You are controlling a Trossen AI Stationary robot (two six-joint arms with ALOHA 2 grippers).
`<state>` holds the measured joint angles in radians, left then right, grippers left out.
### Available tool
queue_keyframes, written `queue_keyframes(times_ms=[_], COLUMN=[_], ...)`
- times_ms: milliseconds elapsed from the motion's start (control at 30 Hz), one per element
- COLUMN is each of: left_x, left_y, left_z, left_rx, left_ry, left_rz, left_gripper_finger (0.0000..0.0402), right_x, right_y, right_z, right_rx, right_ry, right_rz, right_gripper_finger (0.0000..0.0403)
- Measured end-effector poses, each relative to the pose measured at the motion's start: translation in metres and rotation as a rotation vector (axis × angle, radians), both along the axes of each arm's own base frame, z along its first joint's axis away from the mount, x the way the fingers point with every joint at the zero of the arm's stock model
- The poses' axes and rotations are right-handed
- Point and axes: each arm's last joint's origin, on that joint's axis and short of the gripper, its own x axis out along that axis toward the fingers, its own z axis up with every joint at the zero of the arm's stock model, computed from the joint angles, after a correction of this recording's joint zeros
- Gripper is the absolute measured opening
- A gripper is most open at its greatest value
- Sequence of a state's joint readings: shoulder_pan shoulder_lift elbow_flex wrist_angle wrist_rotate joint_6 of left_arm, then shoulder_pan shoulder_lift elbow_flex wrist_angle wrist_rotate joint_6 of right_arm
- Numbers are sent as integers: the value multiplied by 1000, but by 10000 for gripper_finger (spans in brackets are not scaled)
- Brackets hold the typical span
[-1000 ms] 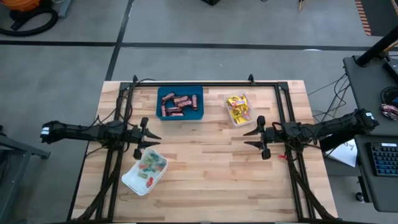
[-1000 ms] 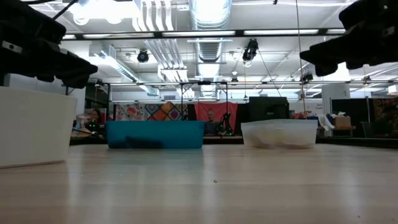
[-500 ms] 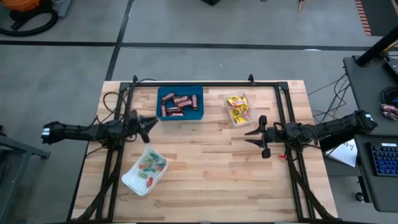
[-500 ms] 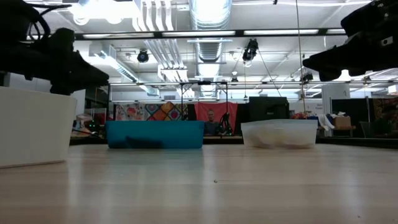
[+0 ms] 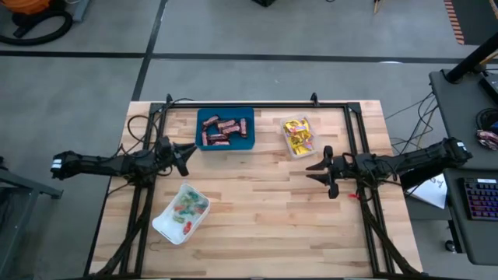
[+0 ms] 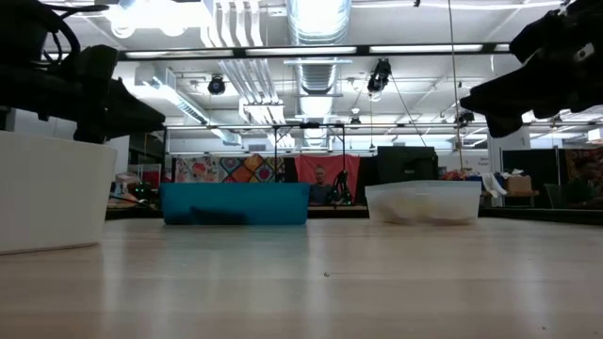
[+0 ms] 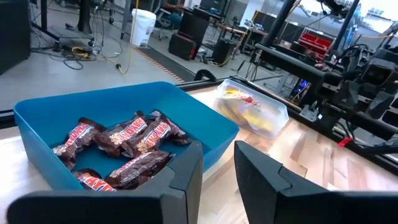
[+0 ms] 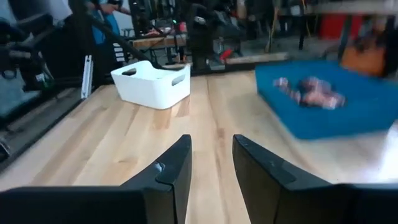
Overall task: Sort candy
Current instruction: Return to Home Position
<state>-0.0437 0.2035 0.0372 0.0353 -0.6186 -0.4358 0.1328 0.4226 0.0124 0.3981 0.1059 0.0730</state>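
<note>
Brown-red mini bars point(image 5: 223, 129) lie in a blue tray point(image 5: 246, 144) near the far edge, also seen in the left wrist view point(image 7: 124, 140). Yellow packets point(image 5: 296, 135) fill a clear tray point(image 7: 274, 111). Pastel sweets point(image 5: 186, 207) sit in a white tray point(image 5: 165, 226) near the left arm. My left gripper point(image 5: 184, 155) hovers open just left of the blue tray, its fingers point(image 7: 186, 171) pointing at the tray's near wall. My right gripper point(image 5: 320, 171) hangs open above bare wood below the clear tray, empty point(image 8: 211, 163).
A black frame point(image 5: 257, 105) runs along the far edge and down both sides of the wooden table point(image 5: 257, 225). The middle and near part of the table show bare wood. A desk with a keyboard point(image 5: 481, 198) stands off the right edge.
My left gripper has moved from beside the white tray toward the far edge and the blue tray, swinging sideways on the way. My right gripper has sunk a little. The trays and candy have stayed in place.
</note>
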Motion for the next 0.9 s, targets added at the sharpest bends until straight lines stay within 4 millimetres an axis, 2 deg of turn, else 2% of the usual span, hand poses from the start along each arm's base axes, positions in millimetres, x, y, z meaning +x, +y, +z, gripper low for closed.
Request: queue_keyframes(times_ms=[67, 200, 300, 533, 900], left_x=[0, 0, 0, 0, 1], left_y=[0, 0, 0, 0, 0], left_z=[0, 0, 0, 0, -1], left_rx=[0, 0, 0, 0, 0], left_ry=[2, 2, 4, 6, 11], left_rz=[0, -1, -1, -1, -2], left_gripper_finger=[77, 77, 77, 77, 77], right_x=[-2, -10, -16, -31, -31], right_y=[0, -9, -10, -9, -6], right_z=[2, 3, 5, 9, 8], right_rx=[92, 98, 100, 33, 15], right_ry=[-17, -25, -48, -115, -108], right_rz=[-28, -128, -133, -24, 75], right_gripper_finger=[107, 105, 108, 111, 98])
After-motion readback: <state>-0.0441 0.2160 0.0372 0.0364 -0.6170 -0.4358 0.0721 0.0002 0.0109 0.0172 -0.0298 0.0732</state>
